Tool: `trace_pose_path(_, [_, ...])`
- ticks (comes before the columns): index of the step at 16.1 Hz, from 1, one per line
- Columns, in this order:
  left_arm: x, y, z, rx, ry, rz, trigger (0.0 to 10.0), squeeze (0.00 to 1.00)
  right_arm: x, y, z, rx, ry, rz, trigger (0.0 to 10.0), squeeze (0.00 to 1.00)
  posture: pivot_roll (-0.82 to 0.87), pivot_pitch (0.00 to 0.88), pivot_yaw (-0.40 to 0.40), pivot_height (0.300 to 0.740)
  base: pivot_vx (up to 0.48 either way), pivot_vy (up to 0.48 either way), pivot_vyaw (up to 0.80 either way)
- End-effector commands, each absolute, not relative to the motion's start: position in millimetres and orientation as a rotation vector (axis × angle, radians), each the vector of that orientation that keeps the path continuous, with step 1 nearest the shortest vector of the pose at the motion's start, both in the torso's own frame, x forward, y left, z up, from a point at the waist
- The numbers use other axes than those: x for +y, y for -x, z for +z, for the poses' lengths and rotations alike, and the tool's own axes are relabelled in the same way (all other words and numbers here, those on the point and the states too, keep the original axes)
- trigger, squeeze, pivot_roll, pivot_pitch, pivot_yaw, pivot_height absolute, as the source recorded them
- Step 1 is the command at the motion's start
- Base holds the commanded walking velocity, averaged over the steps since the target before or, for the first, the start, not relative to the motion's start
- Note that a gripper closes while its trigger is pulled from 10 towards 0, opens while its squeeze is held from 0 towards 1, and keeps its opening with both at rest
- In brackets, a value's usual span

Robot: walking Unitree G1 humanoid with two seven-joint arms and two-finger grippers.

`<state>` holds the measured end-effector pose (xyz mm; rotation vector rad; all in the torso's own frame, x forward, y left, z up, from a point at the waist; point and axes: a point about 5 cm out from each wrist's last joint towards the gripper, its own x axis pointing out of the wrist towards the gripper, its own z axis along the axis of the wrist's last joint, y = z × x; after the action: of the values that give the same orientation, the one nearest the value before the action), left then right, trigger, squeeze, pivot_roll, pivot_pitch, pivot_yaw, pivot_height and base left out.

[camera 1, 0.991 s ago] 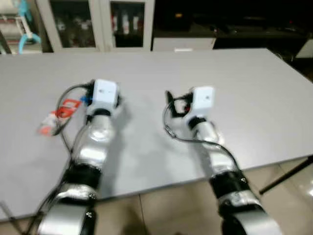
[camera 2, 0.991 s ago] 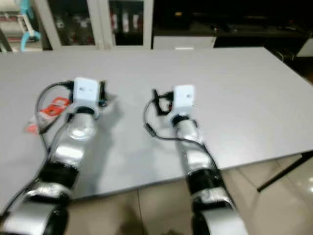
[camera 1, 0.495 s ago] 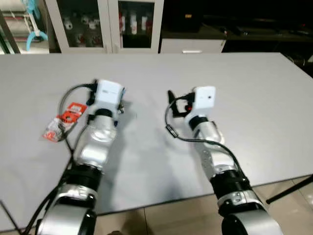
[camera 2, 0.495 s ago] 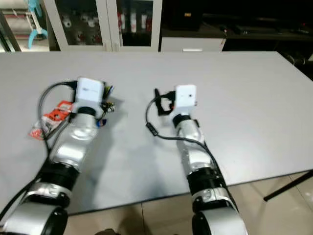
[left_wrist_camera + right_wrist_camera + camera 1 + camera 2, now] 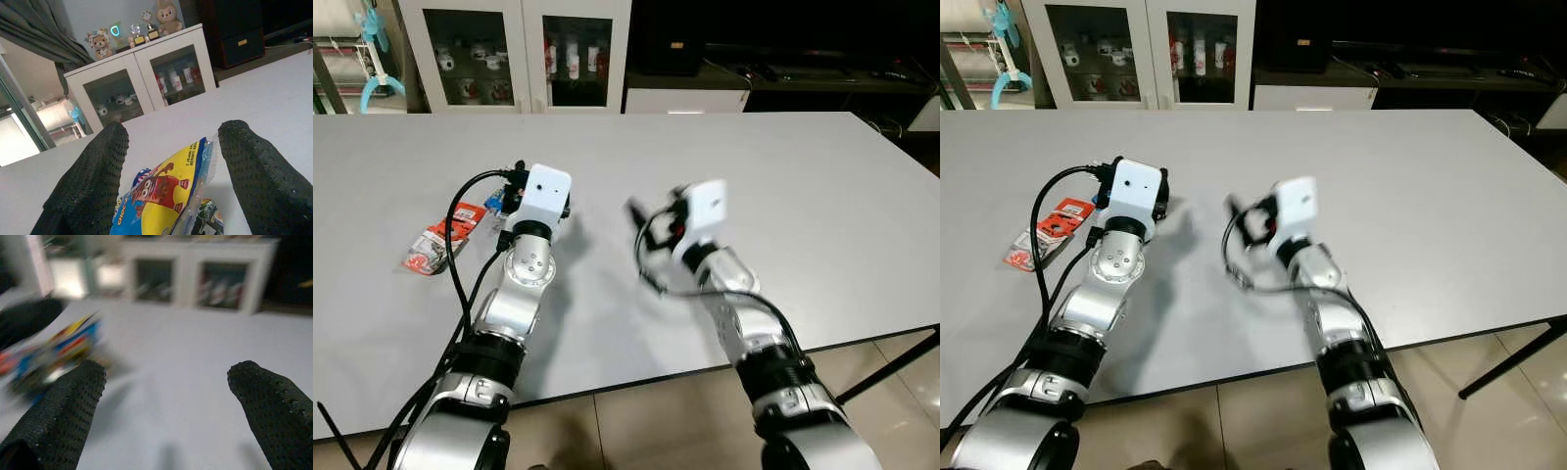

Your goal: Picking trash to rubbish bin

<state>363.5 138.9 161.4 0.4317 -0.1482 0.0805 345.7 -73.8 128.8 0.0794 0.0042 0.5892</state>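
My left gripper [image 5: 168,196] was spread wide over the grey table [image 5: 822,186], its two black fingers [image 5: 88,191] standing either side of a yellow and blue snack wrapper [image 5: 164,188] without touching it. In the head view that wrapper [image 5: 496,203] peeked out just left of my left wrist camera, in the left-centre of the frame. A second piece of trash, a red and white packet [image 5: 438,241], lay flat just beside it, further toward the left edge.

My right gripper [image 5: 166,396] was also open and holding nothing, hovering above bare table near the middle of the frame; its picture was blurred.

I judged the wrapper to be light, thin and crinkly, probably empty, so it would buckle rather than resist, and its glossy film could slip. The raised, crumpled middle looked the best place to pinch, since a flat edge would be hard to get under. No rubbish bin could be made out.
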Motion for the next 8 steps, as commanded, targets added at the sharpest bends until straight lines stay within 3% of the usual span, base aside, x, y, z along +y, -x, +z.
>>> trace_pose_path(1, [135,-362,162,-0.142,-0.433,0.06,10.0,0.0,-78,-339,124,0.051,-0.072,0.699,10.0,0.0,-0.04,0.035,-0.089,0.74,0.0,0.0,0.0])
trace_pose_path(8, [137,-364,161,-0.117,-0.44,0.059,10.0,0.0,-67,-327,121,0.076,-0.08,0.831,10.0,0.0,-0.03,0.039,-0.083,0.74,0.0,0.0,0.0])
